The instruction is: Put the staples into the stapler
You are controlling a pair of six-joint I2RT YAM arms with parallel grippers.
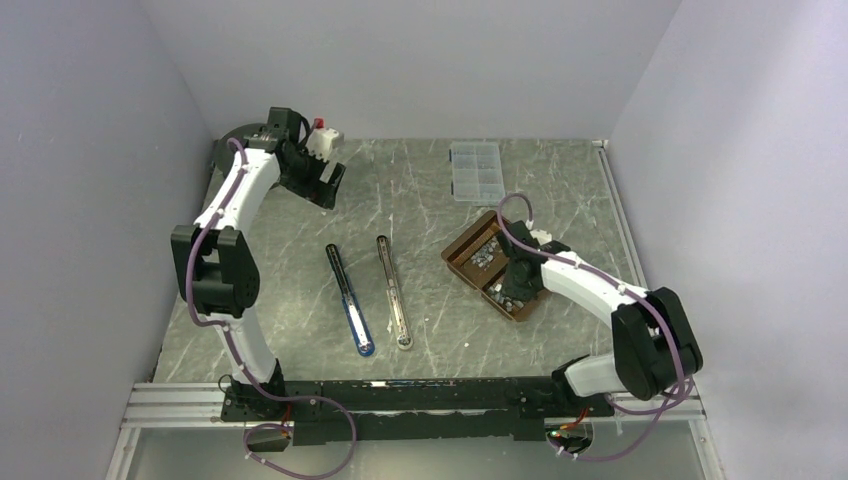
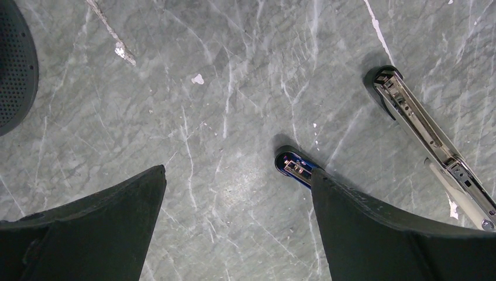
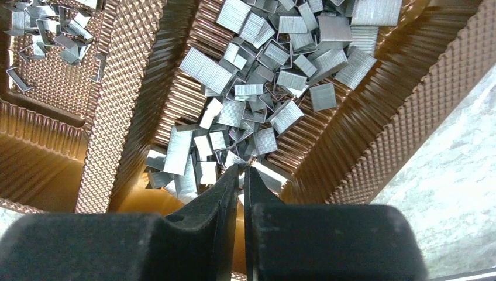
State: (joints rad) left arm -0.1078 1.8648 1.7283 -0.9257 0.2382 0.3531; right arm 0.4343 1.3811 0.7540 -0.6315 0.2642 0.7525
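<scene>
Two long stapler parts lie open and flat side by side mid-table: a blue-and-black one (image 1: 350, 300) (image 2: 294, 165) and a silver one (image 1: 393, 290) (image 2: 427, 134). The staples (image 1: 487, 252) (image 3: 263, 76) lie heaped as many small silver strips in a brown ribbed tray (image 1: 455, 255) (image 3: 134, 76). My right gripper (image 1: 510, 292) (image 3: 244, 167) reaches into that heap. Its jaws are pressed almost together, with a thin glinting bit of staple pinched at the tips. My left gripper (image 1: 325, 180) (image 2: 237, 193) hangs wide open over bare table at the back left, with nothing between its fingers.
A clear plastic compartment box (image 1: 476, 171) sits at the back, behind the tray. A dark round perforated object (image 1: 240, 135) (image 2: 14, 64) stands in the back left corner. Grey walls close in the table on three sides.
</scene>
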